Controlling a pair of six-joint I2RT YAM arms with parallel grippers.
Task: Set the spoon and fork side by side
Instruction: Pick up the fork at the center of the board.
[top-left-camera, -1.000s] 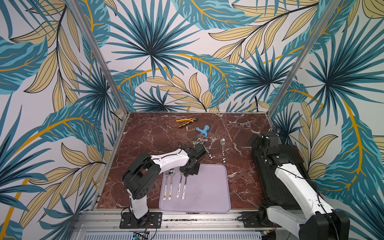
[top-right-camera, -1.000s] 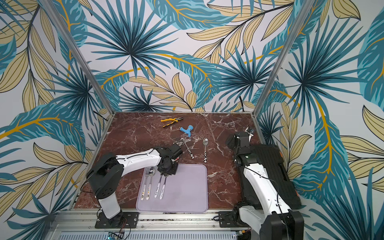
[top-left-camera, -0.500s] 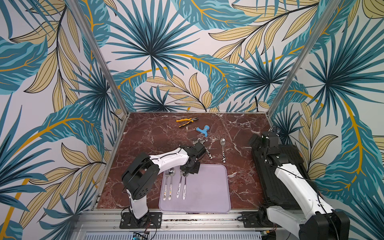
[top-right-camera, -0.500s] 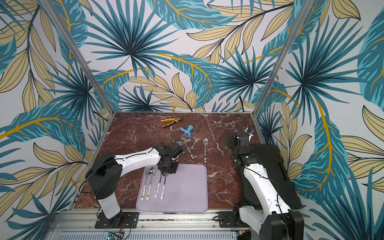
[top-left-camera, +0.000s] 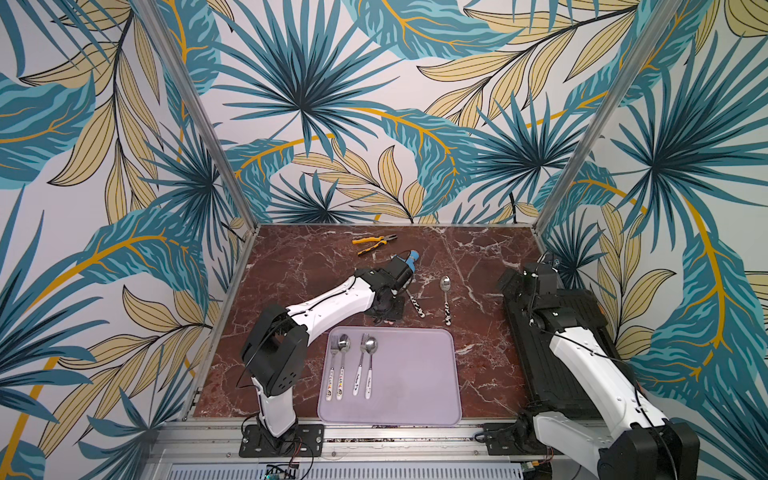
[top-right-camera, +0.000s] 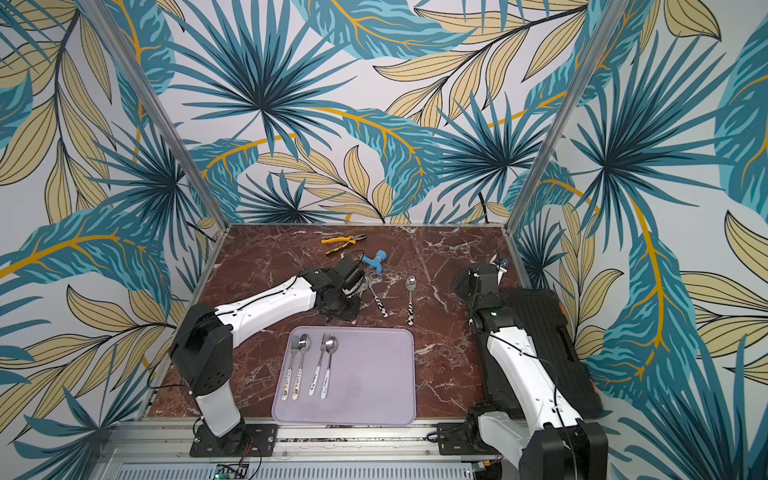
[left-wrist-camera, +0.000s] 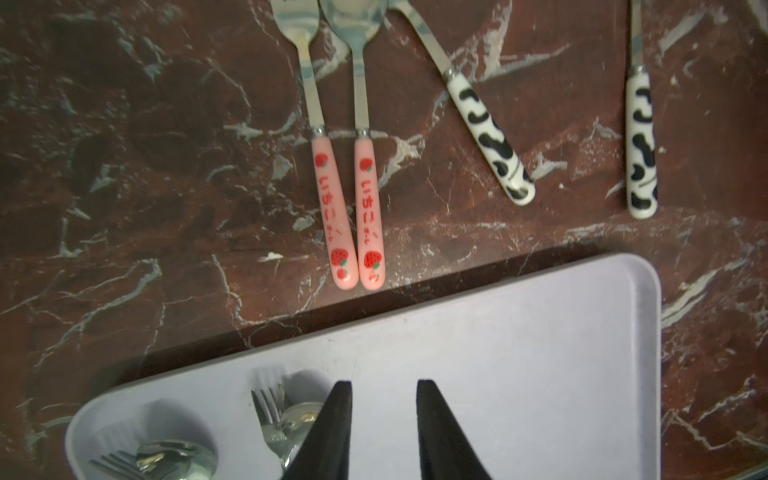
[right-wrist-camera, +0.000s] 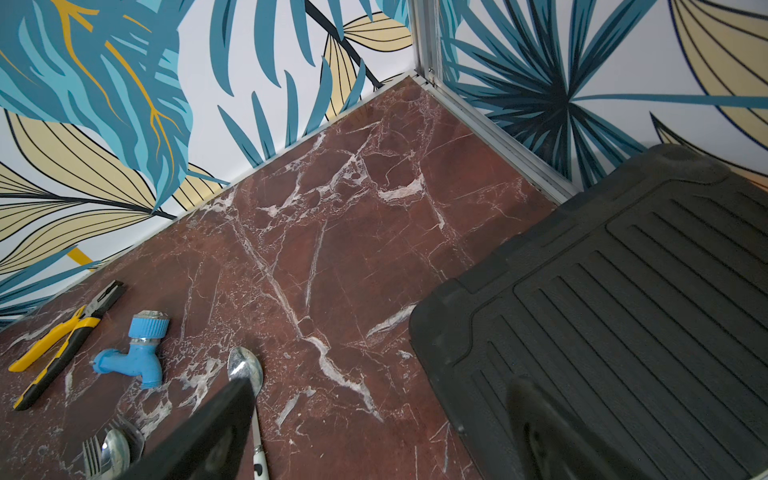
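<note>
Left tool (left-wrist-camera: 383, 386) has lifted away, jaws parted, empty; spoon (left-wrist-camera: 300, 414), fork (left-wrist-camera: 268, 410) paired beside it.

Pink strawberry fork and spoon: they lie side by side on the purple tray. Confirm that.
Not quite. The pink strawberry fork and spoon do lie side by side, but on the marble table, just outside the purple tray, not on it. The left wrist view shows this.

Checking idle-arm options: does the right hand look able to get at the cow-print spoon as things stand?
Probably yes: the cow-print spoon lies on bare marble beside the open right hand, with nothing between.
</note>
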